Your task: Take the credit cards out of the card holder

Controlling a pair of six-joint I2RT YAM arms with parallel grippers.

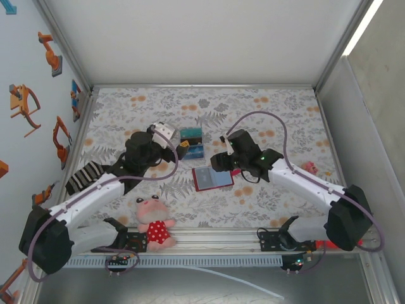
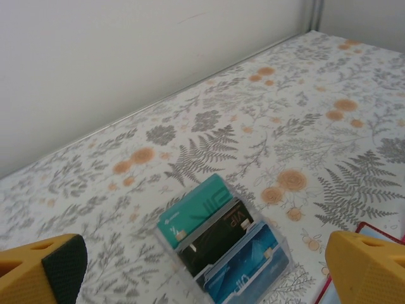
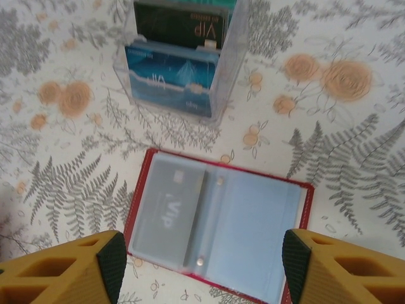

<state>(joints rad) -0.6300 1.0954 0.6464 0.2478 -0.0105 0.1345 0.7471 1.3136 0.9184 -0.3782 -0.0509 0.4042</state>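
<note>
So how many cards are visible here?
4. A teal card, a black card and a blue card stand in the clear rack. A fourth card sits in the left pocket of the red wallet; more may be hidden.

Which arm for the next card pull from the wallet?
Right. The right gripper hangs open over the open card holder, a card in its pocket; the left gripper faces the clear card box.

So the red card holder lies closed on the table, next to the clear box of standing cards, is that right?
No: the card holder lies open, not closed, its inside facing up, as the right wrist view shows. It does lie next to the clear box.
</note>
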